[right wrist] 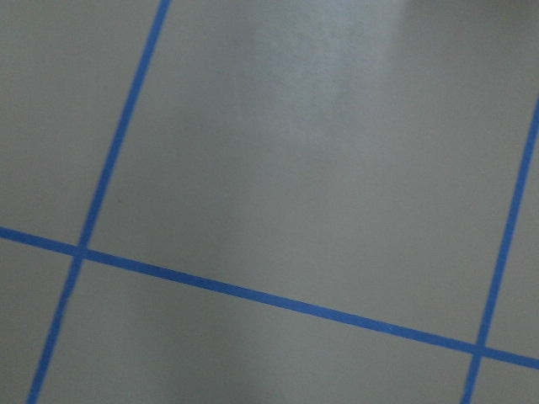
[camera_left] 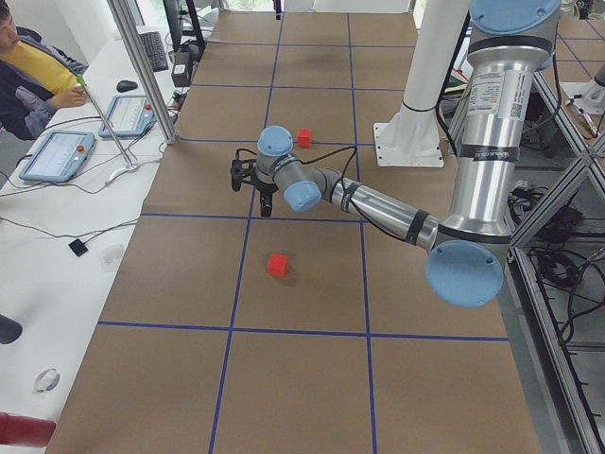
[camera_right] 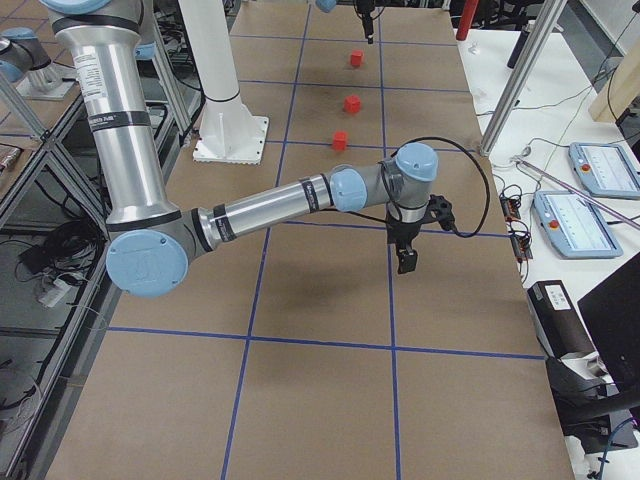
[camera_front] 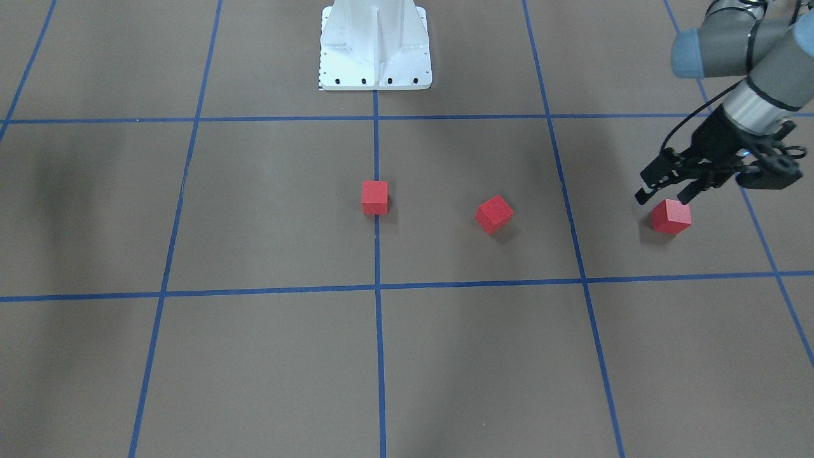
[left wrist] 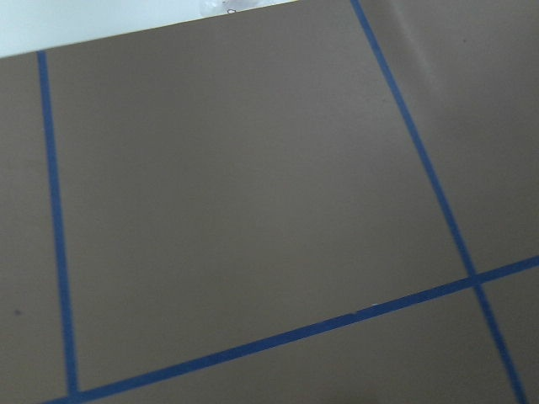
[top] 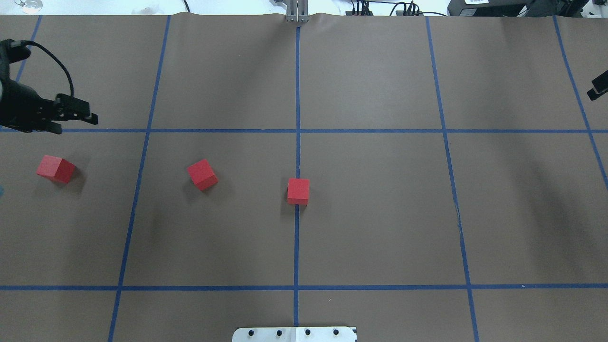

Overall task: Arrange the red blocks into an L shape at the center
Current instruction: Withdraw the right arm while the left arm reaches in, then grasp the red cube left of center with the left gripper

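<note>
Right gripper [camera_right: 405, 263], cut off at the overhead frame's edge, gave no readable jaw state. Left gripper [camera_front: 663, 196] hung spread and empty near the outermost of three red blocks [camera_front: 671, 216]; one block sat on the center [camera_front: 377, 254] line.

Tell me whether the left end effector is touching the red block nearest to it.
Apart. The overhead exterior view shows a plain gap between the left end effector and the outermost red block, which sits on the table untouched.
</note>
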You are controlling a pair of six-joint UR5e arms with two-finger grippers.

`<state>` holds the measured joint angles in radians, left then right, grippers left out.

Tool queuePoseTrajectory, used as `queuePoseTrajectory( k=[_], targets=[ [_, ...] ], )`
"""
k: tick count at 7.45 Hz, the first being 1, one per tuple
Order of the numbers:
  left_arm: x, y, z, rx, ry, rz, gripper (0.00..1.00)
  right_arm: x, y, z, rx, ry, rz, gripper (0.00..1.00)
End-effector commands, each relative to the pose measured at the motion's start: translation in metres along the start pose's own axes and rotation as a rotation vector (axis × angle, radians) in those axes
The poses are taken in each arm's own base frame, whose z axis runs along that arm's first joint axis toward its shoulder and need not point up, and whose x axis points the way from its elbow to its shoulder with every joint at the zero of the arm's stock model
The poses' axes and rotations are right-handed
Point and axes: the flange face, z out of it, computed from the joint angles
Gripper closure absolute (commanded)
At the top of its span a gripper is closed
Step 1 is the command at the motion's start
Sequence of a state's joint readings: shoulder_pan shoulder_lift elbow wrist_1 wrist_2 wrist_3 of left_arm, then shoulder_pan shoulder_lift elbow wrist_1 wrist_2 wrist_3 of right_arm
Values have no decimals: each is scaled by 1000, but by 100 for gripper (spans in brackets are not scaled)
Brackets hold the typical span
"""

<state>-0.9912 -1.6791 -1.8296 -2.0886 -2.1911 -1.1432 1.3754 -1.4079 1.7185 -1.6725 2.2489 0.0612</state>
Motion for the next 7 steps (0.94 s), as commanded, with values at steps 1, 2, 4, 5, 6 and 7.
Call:
queuePoseTrajectory(
  k=[1, 2, 4, 5, 6, 7],
  targets=[
    [90, 36, 52, -21, -60, -123, 1, 33, 36, 26, -57, 17, 27, 0],
    [138, 51, 72, -25, -144, -139, 1, 40, 43, 30, -66, 31, 38, 0],
    [194, 87, 98, -53, -187, -168, 1, 41, 46, 31, -70, 32, 41, 0],
    [194, 89, 108, -57, -206, -171, 1, 42, 47, 32, -71, 32, 42, 0],
    [202, 87, 114, -59, -207, -171, 1, 42, 47, 32, -71, 32, 42, 0],
    [206, 83, 124, -61, -220, -176, 1, 42, 47, 32, -73, 32, 43, 0]
  ],
)
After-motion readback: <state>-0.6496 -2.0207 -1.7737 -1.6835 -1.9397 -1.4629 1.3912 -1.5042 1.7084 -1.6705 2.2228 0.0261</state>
